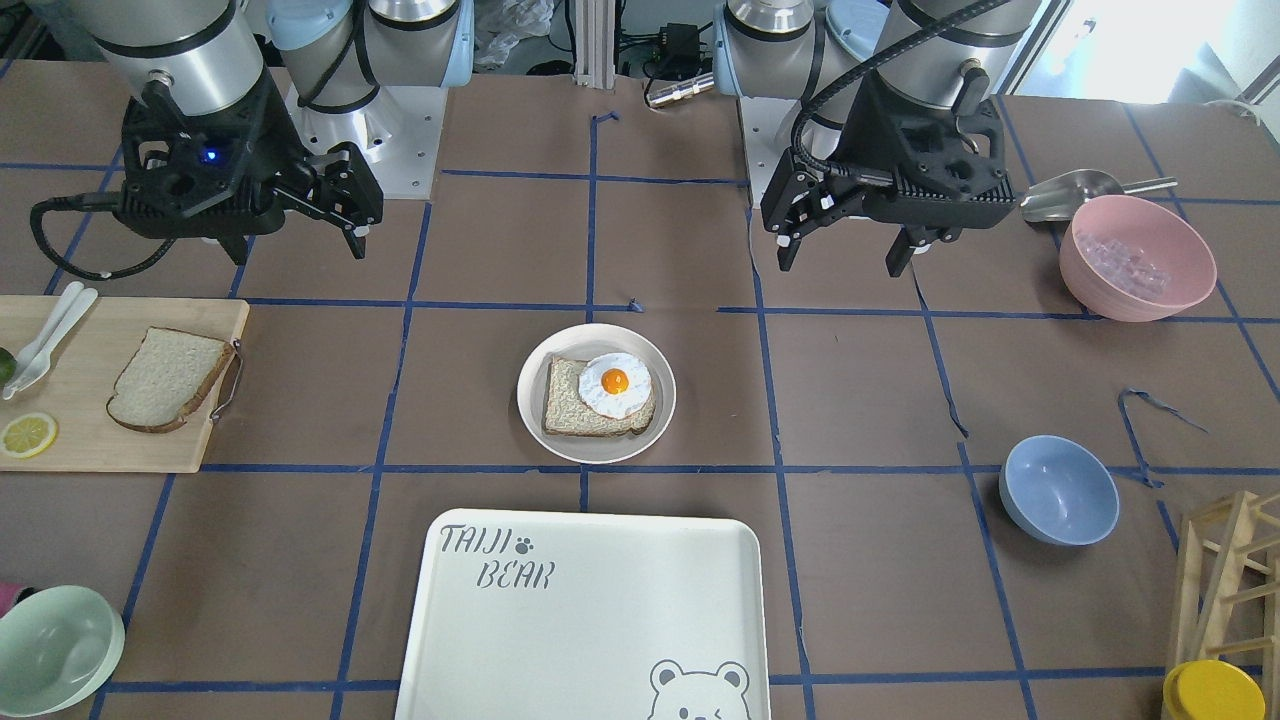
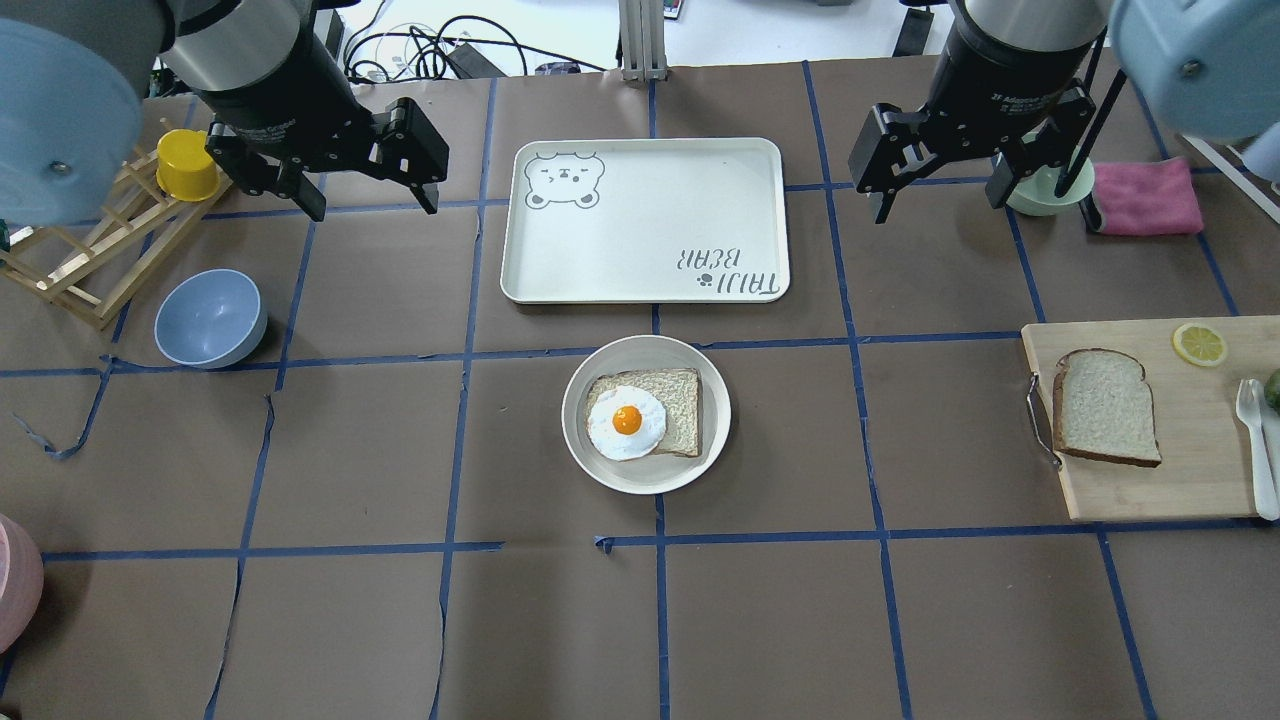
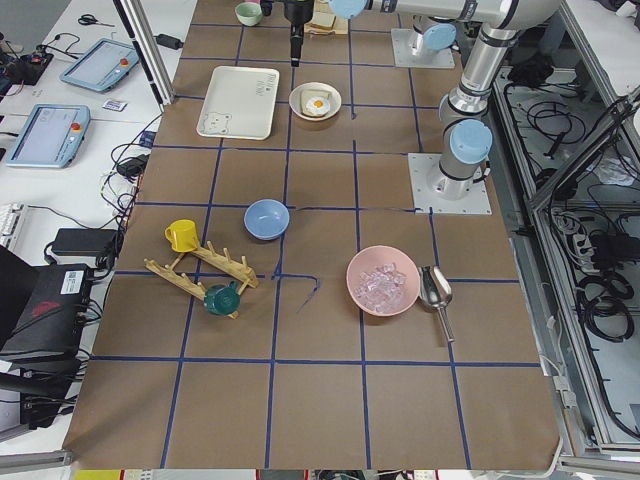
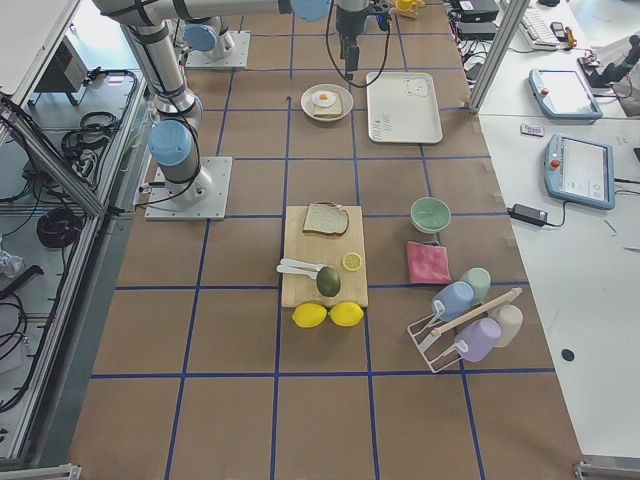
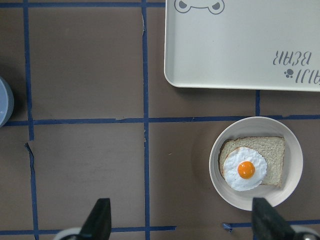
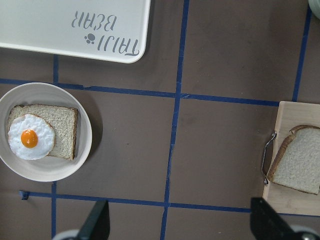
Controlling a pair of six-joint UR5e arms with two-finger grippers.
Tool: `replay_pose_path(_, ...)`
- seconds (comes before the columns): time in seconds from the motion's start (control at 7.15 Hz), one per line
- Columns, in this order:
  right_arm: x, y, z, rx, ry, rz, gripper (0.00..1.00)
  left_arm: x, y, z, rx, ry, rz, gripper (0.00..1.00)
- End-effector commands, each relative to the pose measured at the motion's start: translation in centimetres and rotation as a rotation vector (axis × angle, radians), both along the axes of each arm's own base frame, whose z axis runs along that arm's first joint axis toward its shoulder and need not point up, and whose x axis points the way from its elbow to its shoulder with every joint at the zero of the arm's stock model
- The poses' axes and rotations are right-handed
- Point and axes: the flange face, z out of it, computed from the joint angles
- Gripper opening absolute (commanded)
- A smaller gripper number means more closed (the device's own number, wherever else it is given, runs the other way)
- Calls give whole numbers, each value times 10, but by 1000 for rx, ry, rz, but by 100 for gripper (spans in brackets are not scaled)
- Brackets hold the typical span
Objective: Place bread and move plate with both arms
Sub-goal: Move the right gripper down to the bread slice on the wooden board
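Note:
The bread [image 2: 1103,405] lies flat on a wooden cutting board [image 2: 1200,480] at the table's right side; it also shows in the front view [image 1: 165,378] and the right wrist view [image 6: 297,165]. The plate [image 2: 645,478] sits mid-table, holding a squarer slice topped with a fried egg [image 2: 627,422]. It also shows in the front view [image 1: 600,447] and the left wrist view [image 5: 296,150]. My left gripper [image 2: 372,208] hovers open and empty, left of the plate and beyond it. My right gripper [image 2: 940,207] hovers open and empty, between plate and board and beyond them.
A white bear-printed tray [image 2: 650,220] lies just beyond the plate. A blue bowl [image 2: 210,318], wooden rack [image 2: 80,260] and yellow cup [image 2: 187,165] stand at the left. A pink cloth [image 2: 1145,195] lies at the far right. A lemon slice [image 2: 1199,344] and a spoon [image 2: 1255,440] share the board.

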Motion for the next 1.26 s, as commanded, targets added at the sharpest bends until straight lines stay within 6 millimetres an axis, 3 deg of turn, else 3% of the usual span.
replay_pose_path(0.0,-3,-2,-5,13,0,11,100,0,0,0,-1,2,0,100)
replay_pose_path(0.28,-21,-5,-44,65,28,-12,100,0,0,0,-1,2,0,100)
replay_pose_path(0.56,-84,-3,-113,119,143,-93,100,1,0,-1,3,2,1,100)
replay_pose_path(0.84,-141,18,-186,138,191,-178,100,0,0,0,1,2,0,100)
replay_pose_path(1.12,-173,46,-244,129,180,-210,100,0,0,0,-1,1,0,100)
